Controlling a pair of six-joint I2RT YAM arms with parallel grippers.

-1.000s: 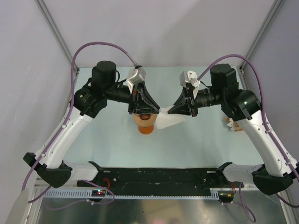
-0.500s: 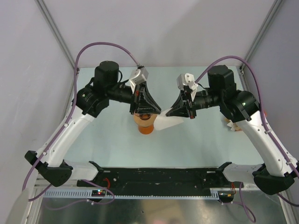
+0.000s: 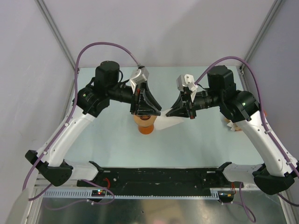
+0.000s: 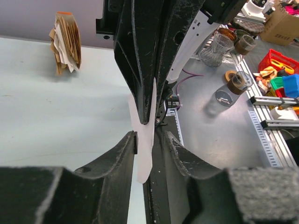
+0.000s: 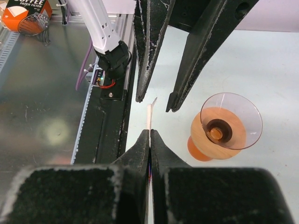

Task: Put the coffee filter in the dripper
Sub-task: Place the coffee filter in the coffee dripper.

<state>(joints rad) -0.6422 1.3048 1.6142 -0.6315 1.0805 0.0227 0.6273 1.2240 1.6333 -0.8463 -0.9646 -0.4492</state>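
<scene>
filter: thin white paper coffee filter (image 4: 145, 161) mid-table, edge-on, just right of the dripper | right gripper (image 5: 149, 132): clamped together on the filter's right edge | left gripper (image 4: 149, 136): fingers apart, straddling its left edge | dripper: clear cone-shaped funnel (image 5: 231, 122), brown collar, orange base, upright under the left gripper

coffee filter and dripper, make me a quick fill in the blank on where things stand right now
1. The right fingers are ____ on the coffee filter.
2. The left fingers stand ____, with the filter's edge between them.
3. The dripper stands upright on the table, and its clear cone is ____.

Missing words: shut; open; empty
</scene>
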